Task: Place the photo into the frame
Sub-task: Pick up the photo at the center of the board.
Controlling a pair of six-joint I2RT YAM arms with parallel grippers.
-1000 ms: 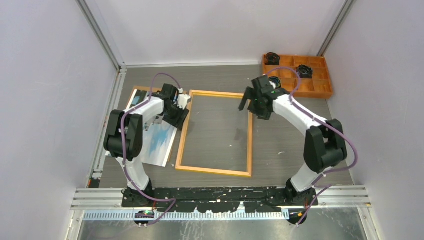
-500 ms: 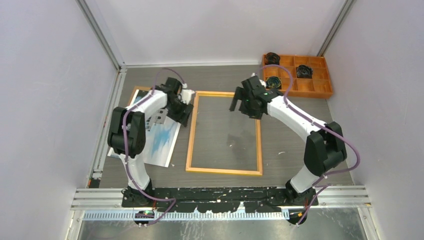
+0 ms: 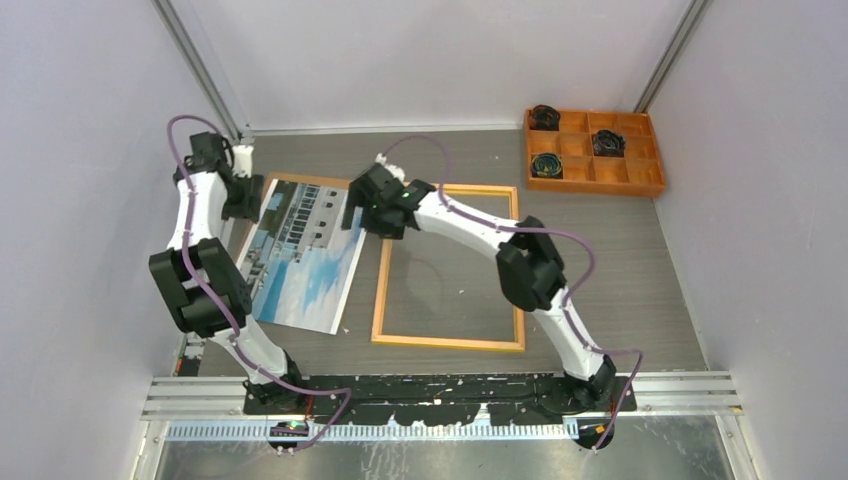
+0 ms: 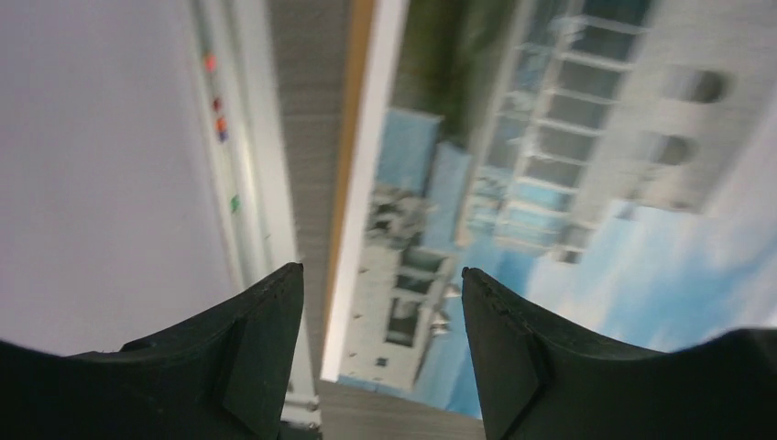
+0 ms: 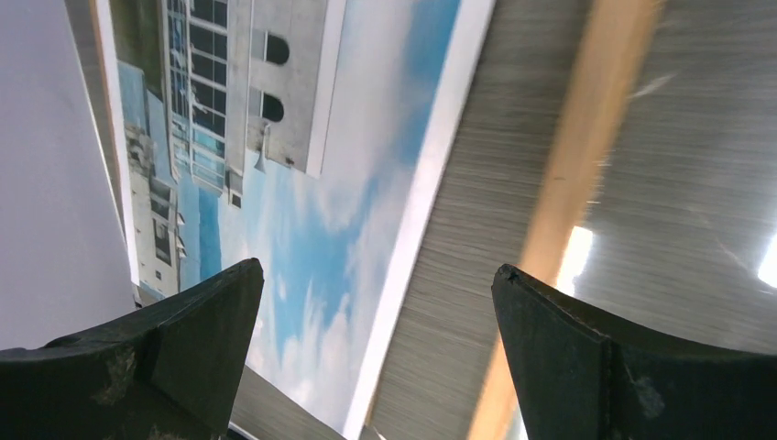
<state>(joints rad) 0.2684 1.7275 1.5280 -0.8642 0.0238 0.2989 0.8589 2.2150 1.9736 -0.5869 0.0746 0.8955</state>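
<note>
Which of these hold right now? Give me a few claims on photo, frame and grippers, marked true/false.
1. The large rectangular paper photo of a white building under blue sky lies picture side up. True.
2. The photo sits inside the thin yellow-orange rectangular frame. False: it lies flat beside the frame, on its left.
3. The right gripper is shut on the photo. False: its jaws are open, holding nothing.
4. The left gripper is open above the photo's edge. True.
5. The orange compartment tray stands on the frame. False: it stands apart, far right.
</note>
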